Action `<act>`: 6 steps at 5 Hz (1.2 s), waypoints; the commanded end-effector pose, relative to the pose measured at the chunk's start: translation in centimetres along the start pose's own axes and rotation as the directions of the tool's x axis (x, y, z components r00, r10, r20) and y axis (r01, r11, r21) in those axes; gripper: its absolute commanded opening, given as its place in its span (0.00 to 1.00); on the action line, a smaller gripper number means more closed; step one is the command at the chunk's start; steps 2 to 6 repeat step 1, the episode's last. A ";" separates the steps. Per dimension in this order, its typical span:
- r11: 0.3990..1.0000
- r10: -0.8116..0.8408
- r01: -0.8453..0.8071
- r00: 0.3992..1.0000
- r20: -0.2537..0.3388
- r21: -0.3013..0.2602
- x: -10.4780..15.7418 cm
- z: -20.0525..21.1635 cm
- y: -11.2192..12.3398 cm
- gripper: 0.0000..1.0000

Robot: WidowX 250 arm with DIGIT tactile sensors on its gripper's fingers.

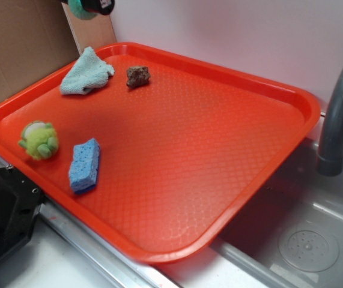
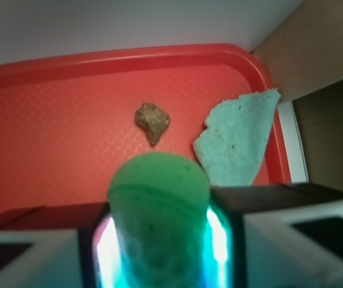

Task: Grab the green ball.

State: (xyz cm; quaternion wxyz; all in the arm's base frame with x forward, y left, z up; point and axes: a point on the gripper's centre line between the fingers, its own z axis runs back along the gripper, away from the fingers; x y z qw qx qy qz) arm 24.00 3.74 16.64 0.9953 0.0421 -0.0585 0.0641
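Room is plentiful across the orange tray (image 1: 231, 180): its middle, right side and near edge lie bare, the raised rim unbroken all round. Four things keep to the left and far edges: a pale teal cloth (image 1: 87, 72) at the far left corner, a brown lumpy piece (image 1: 138, 76) just beside it, a yellow-green plush toy (image 1: 39, 140) by the left rim, and a blue sponge (image 1: 84, 164) near it.

In the exterior view the gripper (image 1: 90, 6) is cut off by the top edge above the far left corner. The wrist view shows it clamped on the green ball (image 2: 158, 222), blurred, held well above the tray.
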 end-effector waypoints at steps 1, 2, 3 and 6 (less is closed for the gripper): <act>0.996 0.055 -0.059 0.996 0.065 0.060 -0.7 0.9 2.6 0.00; 0.996 0.055 -0.059 0.996 0.065 0.060 -0.7 0.9 2.6 0.00; 0.996 0.055 -0.059 0.996 0.065 0.060 -0.7 0.9 2.6 0.00; 0.996 0.055 -0.059 0.996 0.065 0.060 -0.7 0.9 2.6 0.00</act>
